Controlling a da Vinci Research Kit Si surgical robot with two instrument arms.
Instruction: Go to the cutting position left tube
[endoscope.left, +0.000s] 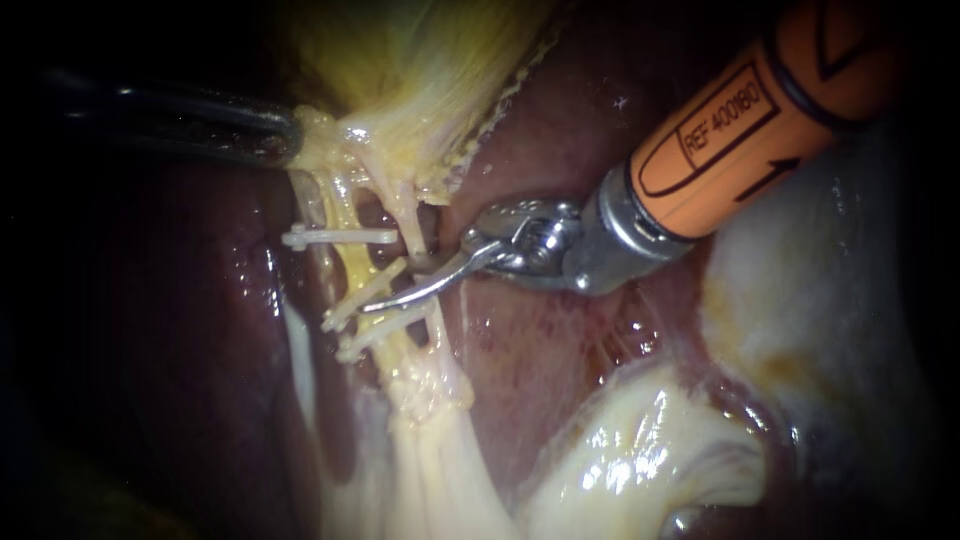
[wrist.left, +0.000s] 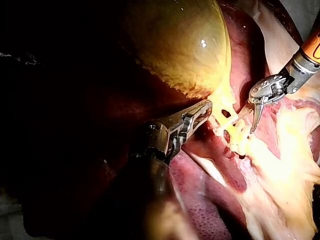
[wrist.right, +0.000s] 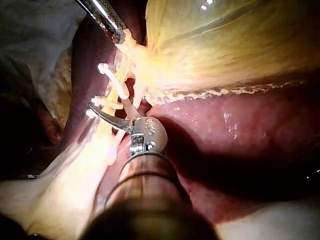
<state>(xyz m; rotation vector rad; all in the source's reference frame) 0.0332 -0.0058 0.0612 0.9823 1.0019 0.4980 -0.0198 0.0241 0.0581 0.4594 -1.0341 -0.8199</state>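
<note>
Endoscope view: left instrument comes in from 9-10 o'clock, dark shaft, tip up around 11 o'clock of centre. Its claw is pressed onto the pale yellow tissue at the bottom of the gallbladder, pinching it from 2 sides. The left wrist view shows the same grip.

Right instrument comes in from 2 o'clock: orange shaft, metal wrist, thin curved blades at the tip. Claw is spread. The right wrist view shows 1 blade pointing ahead and the other angled off to the side, with a gap between them and nothing gripped. In the endoscope view the lower blade runs toward 8 o'clock, its tip just beside the middle clip.

Left tube is just left of centre, a yellowish strand running from 12 to 6 o'clock below the gallbladder. 3 white clips cross it: 1 higher up, 2 close together lower down. The blade tip is at the stretch between the middle and lowest clips. Cannot tell if the tube is actually between the blades.

A thinner strand runs just right of the left tube, next to the blades' hinge. Dark red liver lies under everything, with pale glossy tissue at 4-5 o'clock.
</note>
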